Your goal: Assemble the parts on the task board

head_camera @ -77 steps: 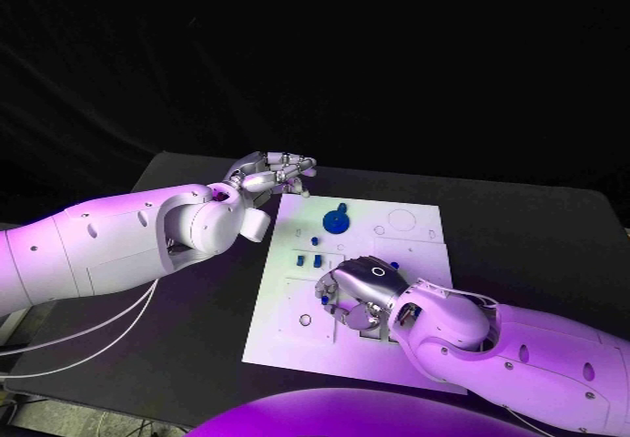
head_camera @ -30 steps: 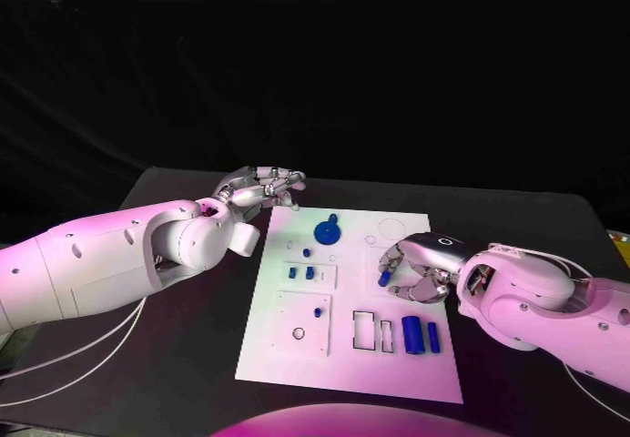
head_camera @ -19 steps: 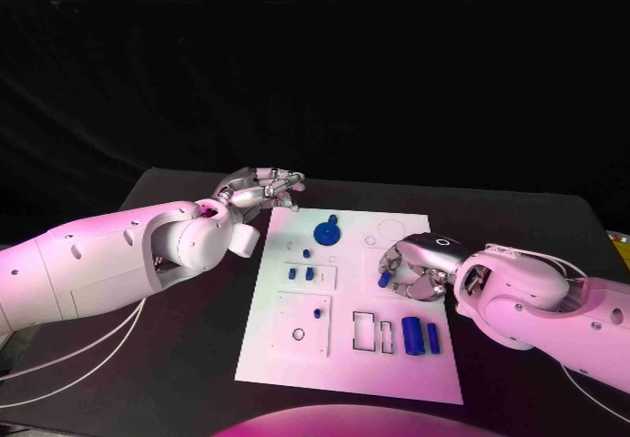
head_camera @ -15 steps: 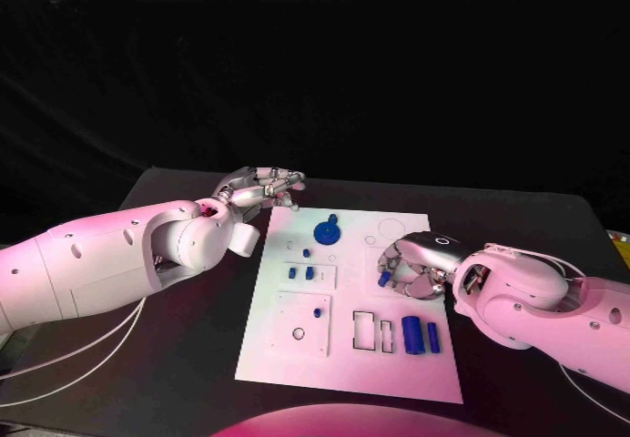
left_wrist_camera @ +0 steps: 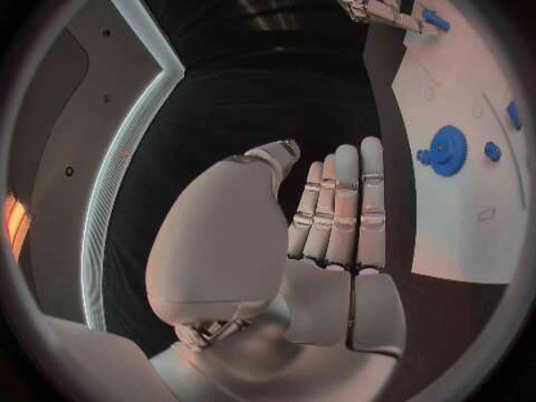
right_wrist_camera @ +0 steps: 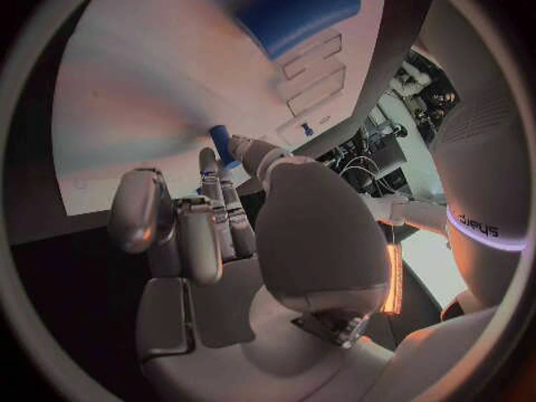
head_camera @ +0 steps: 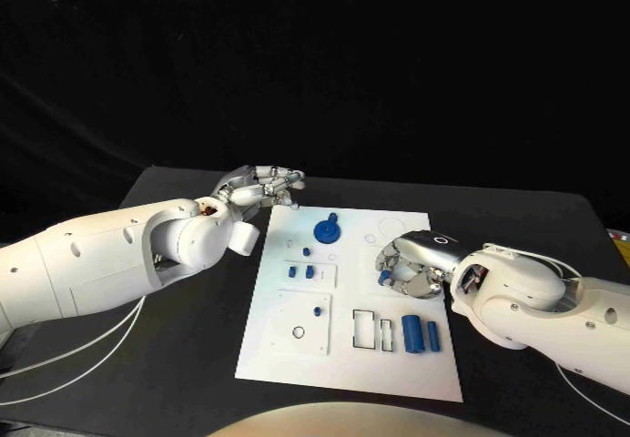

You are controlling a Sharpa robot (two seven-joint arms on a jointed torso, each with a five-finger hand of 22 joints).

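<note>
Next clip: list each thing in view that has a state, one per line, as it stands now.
task board: flat on the black table
right hand: over the board, holding a small blue part
left hand: off the board's far corner, fingers curled, holding nothing
blue gear: lying on the board
two blue cylinders: lying side by side on the board

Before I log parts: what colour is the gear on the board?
Blue gear, clearest in the head view.

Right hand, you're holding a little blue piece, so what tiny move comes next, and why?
Probably lower it a little toward the task board. The right hand pinches a small blue part well above the board, so easing down looks likeliest. The exact hole is hidden.
</note>
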